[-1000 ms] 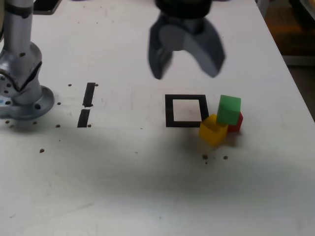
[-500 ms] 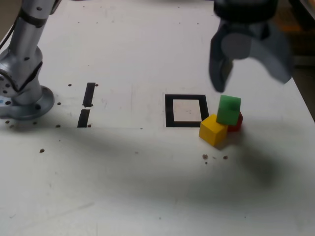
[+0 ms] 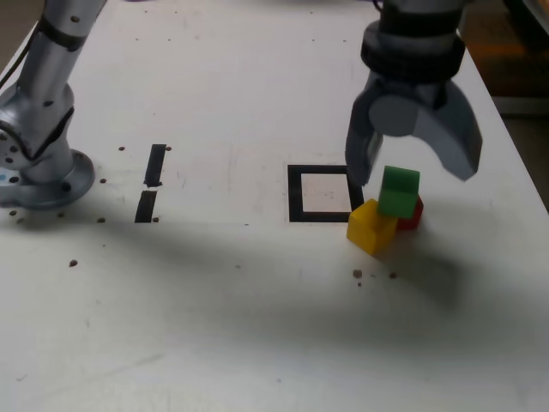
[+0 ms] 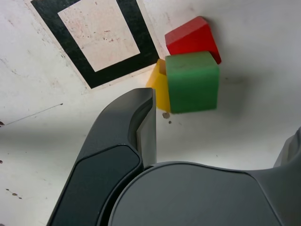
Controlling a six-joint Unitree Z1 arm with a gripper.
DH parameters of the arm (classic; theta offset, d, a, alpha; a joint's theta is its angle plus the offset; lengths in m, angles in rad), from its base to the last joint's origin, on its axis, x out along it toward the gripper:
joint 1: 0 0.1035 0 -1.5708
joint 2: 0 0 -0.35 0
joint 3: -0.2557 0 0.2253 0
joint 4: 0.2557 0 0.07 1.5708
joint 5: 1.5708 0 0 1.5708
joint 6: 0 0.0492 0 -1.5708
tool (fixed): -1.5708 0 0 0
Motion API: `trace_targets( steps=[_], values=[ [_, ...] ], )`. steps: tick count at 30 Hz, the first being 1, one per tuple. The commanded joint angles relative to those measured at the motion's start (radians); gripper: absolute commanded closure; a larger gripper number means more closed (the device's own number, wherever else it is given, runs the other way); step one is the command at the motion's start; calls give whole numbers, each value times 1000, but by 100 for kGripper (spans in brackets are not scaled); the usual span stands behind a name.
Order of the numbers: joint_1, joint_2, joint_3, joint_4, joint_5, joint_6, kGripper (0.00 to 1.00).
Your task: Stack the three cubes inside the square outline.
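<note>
Nearest the exterior cam: yellow cube (image 3: pixel 371 228), matte, saturated yellow-orange, flat faces w/ a corner turned toward the cam; sits just outside the outline's near corner on the exterior view's right. Green cube (image 3: pixel 399 192) is mid-green, matte, solid colour, faces plain, edges straight; it rides higher than the other two, overlapping both in view, prob. resting on them, though contact pts are hidden. Red cube (image 3: pixel 412 215), deep red, same plain matte look, mostly hidden behind green in the exterior view; wrist view shows its top & a side, w/ slightly softened corners. All 3 are bunched beside the square outline (image 3: pixel 296 194), none inside it. Outline = flat black tape, crisp square frame, pale centre w/ faint reddish specks & scuffs in the wrist view. Bench (image 3: pixel 214 300) is off-white, smooth, dull sheen, w/ dark pits, thin scratches & soft shadows. 2 short black tape strips (image 3: pixel 155 165) lie end to end toward the exterior view's left. Above the cubes hangs the tool (image 3: pixel 415 178): smooth dark-grey shell, thick curved fingers, jaws wide apart, nothing held. Arm base (image 3: pixel 47 180) at the exterior view's left: silvery, rounded, w/ a flared round foot.
</note>
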Motion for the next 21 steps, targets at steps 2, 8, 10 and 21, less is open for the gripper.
trace_targets(
  steps=[2,8,10,21],
  values=[
    [3,16,9,-10,-1,-1,1],
    [15,41,34,-35,-3,-1,2],
    [19,47,40,-39,-2,-1,3],
    [28,67,103,-80,-24,-46,36]
  ],
)
